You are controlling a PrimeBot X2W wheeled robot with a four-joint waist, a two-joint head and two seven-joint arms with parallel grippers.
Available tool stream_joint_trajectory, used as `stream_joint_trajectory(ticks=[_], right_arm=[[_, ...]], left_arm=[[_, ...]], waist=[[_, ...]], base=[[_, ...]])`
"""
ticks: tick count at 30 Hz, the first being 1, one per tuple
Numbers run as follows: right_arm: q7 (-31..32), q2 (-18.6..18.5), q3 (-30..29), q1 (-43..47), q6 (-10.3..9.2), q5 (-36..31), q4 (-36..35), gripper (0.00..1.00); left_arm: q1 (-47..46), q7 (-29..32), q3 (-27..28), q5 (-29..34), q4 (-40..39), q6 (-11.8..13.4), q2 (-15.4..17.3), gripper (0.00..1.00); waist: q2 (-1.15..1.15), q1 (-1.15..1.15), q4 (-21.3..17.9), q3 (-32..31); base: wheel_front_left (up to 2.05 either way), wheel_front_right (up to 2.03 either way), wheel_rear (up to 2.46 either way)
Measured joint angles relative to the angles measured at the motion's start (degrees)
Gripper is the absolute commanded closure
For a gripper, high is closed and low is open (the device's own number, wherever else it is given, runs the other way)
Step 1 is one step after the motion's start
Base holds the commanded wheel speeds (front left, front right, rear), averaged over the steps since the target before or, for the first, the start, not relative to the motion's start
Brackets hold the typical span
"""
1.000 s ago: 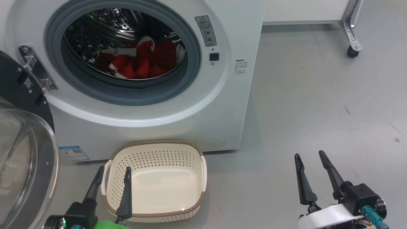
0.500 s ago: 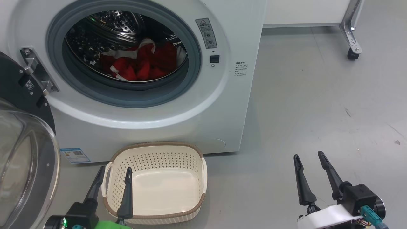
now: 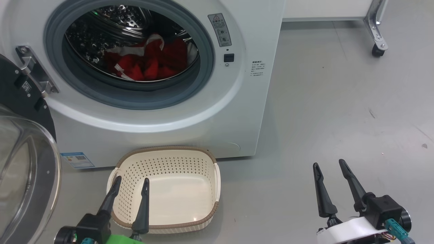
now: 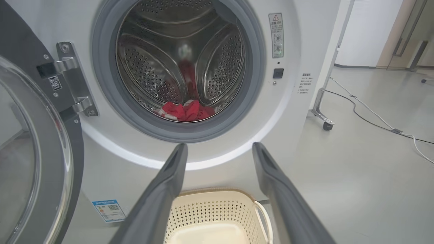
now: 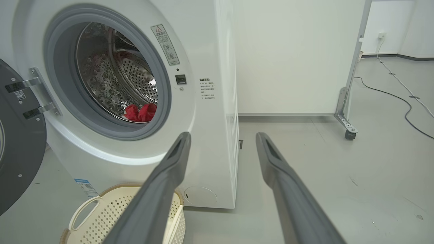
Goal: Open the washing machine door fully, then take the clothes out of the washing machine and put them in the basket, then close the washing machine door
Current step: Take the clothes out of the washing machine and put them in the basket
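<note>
The white washing machine point(image 3: 237, 101) stands ahead with its porthole uncovered. Its door point(image 3: 23, 169), black-rimmed with a glass bowl, hangs swung open at the left on a steel hinge point(image 3: 34, 71). Red and white clothes point(image 3: 149, 62) lie at the bottom of the steel drum, also seen as clothes point(image 4: 184, 111) and clothes point(image 5: 140, 113). The cream basket point(image 3: 166, 148) sits empty on the floor before the machine. My left gripper point(image 3: 132, 178) is open over the basket's near left part and holds nothing. My right gripper point(image 3: 329, 162) is open above bare floor to the right.
A metal frame leg with a caster point(image 3: 376, 51) stands at the far right behind the machine. Cables point(image 4: 373, 118) trail over the grey floor beyond it. A blue label point(image 3: 77, 160) marks the machine's lower left corner. Open floor point(image 3: 339, 101) lies right of the machine.
The head view has shifted slightly. My left gripper has moved a little to the right over the basket. The right gripper has hardly moved, and both stay open.
</note>
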Motion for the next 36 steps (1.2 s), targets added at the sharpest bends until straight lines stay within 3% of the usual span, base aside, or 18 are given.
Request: stream_joint_trajectory(ticks=[23, 36], right_arm=[[0.00, -0.02, 1.82, -4.60, 0.11, -0.35, -4.99, 0.00], [0.00, -0.05, 3.69, -10.95, -0.90, 2.22, -8.59, 0.00]], left_arm=[[-12.42, 5.37, -0.07, -4.23, 4.09, -2.43, 0.05, 0.00], [-31.40, 16.71, 3.77, -8.50, 5.10, -3.92, 4.09, 0.00]], waist=[[0.00, 0.00, -3.37, 13.12], [0.00, 0.00, -7.83, 22.64]], base=[[0.00, 0.00, 0.00], [0.00, 0.00, 0.00]])
